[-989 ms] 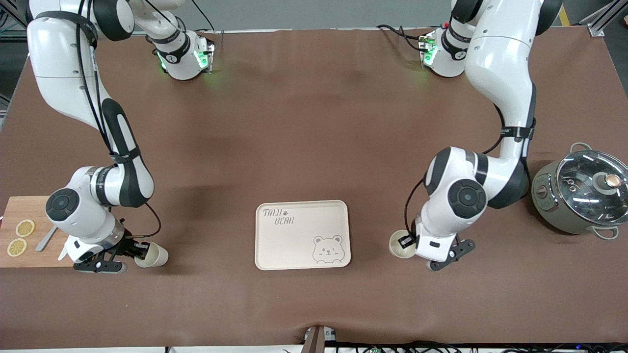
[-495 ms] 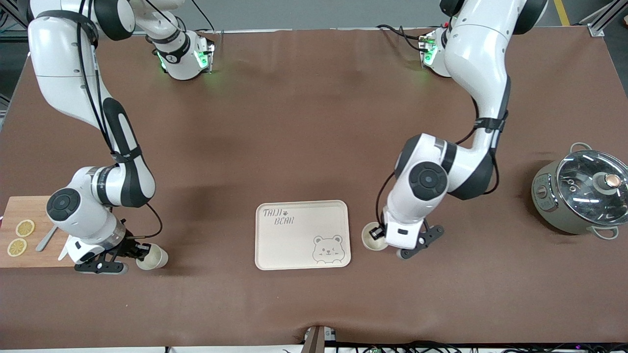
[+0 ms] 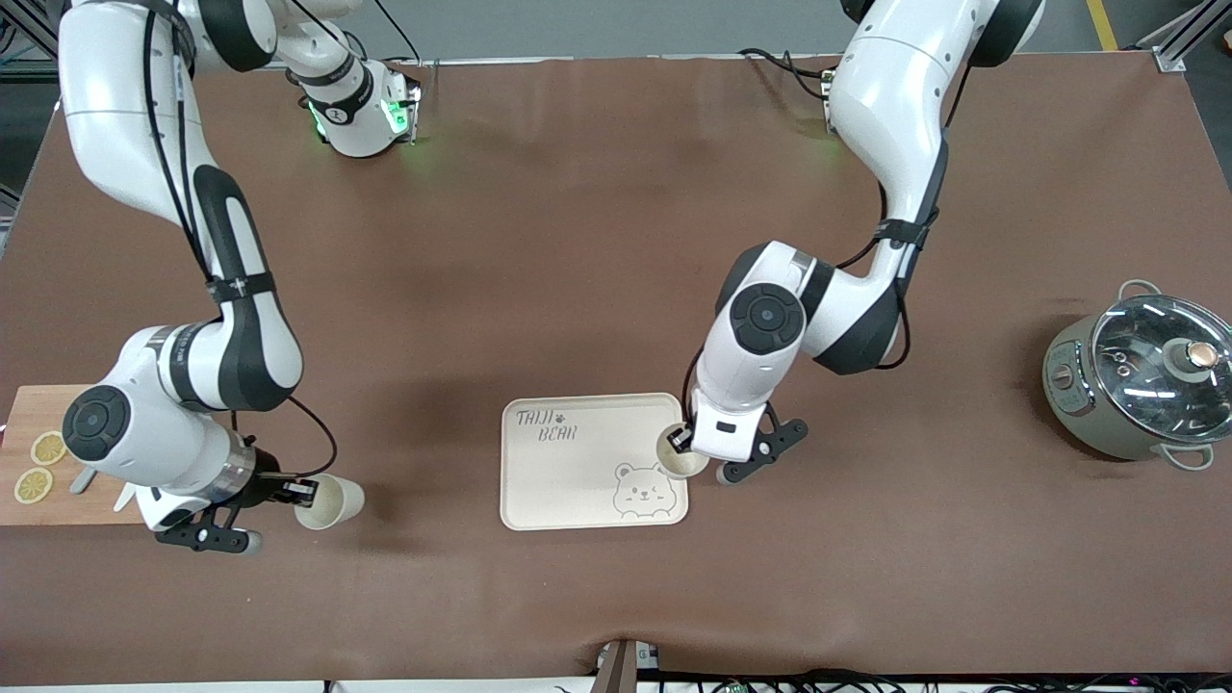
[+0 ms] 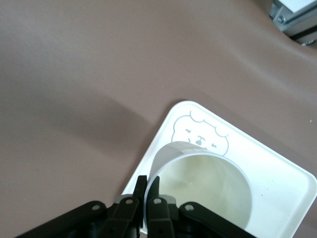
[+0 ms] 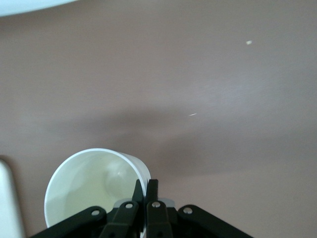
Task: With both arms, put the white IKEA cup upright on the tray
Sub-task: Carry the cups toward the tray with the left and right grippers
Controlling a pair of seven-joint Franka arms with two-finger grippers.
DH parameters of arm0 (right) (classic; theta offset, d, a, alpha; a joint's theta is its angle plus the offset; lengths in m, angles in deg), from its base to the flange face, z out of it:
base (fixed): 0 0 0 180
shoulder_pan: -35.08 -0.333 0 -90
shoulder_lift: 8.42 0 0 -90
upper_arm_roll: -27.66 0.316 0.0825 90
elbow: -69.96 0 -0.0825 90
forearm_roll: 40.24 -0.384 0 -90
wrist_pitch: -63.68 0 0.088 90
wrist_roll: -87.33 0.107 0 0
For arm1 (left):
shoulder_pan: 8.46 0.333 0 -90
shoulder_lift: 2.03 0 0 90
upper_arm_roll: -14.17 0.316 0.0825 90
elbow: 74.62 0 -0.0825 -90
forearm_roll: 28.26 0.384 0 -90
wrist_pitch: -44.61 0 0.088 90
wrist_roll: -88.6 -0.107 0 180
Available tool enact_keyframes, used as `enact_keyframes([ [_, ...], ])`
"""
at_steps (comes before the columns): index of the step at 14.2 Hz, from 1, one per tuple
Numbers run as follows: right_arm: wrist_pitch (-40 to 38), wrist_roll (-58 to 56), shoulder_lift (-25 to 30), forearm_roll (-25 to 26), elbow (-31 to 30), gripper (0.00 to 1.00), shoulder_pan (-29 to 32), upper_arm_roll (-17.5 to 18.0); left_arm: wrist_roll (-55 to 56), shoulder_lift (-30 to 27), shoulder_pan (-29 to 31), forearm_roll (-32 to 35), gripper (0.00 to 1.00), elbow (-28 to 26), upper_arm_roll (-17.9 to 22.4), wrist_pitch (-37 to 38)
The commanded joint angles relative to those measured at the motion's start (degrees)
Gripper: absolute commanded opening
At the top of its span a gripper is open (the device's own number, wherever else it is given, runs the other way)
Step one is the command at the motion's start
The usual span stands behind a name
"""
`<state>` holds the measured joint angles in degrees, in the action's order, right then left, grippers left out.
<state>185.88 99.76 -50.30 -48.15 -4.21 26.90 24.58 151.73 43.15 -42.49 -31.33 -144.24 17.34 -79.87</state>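
One white cup [image 3: 680,458] is pinched at its rim by the left gripper [image 3: 685,445], upright over the tray [image 3: 577,472] edge beside the bear drawing; contact with the cup made. The right gripper [image 3: 304,490] clamps a second, tilted cup [image 3: 327,501] near the cutting board [image 3: 38,423].

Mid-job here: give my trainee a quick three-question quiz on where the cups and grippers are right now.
1. True or false: the left gripper is shut on a cup over the tray.
2. What does the right gripper hold?
A. lemon slice
B. cup
C. pot lid
3. Fill in: the pot stands toward the ____ arm's end of the table.

Key: 1 true; 2 B, a second cup, over the table beside the cutting board; 3 left.
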Motion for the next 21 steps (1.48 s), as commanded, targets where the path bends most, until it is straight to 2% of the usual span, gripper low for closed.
enact_keyframes([
  [1, -2.8, 10.1, 0.0, -0.1, 3.2, 0.0, -5.7, -0.7, 0.9, 1.6, -1.6, -1.1, 0.0, 0.7, 0.5, -1.2],
  [9, -1.6, 25.3, -0.4, -0.1, 3.2, 0.0, -14.2, -0.7, 3.0, 5.0, -3.7, -1.1, 0.0, 0.4, -0.1, -3.1],
  [14, 3.0, 30.9, -1.4, 0.6, 2.6, 0.0, -18.8, -0.7, 2.8, 6.2, -3.9, -1.1, 0.0, 0.2, -0.1, -3.1],
  [15, 3.5, 31.9, -1.6, 1.1, 2.5, 0.0, -19.4, -0.7, 2.7, 6.2, -3.9, -1.1, 0.06, 0.1, -0.1, -3.1],
  [18, 7.5, 34.9, -4.0, 3.2, 2.0, 0.0, -20.8, -0.7, 2.2, 6.2, -3.7, -1.1, 0.39, -0.3, 0.0, -3.1],
  [21, 11.5, 37.2, -6.9, 5.1, 2.0, 0.0, -22.0, -0.7, 2.4, 5.4, -3.8, -1.0, 0.65, -0.3, 0.0, -3.1],
])
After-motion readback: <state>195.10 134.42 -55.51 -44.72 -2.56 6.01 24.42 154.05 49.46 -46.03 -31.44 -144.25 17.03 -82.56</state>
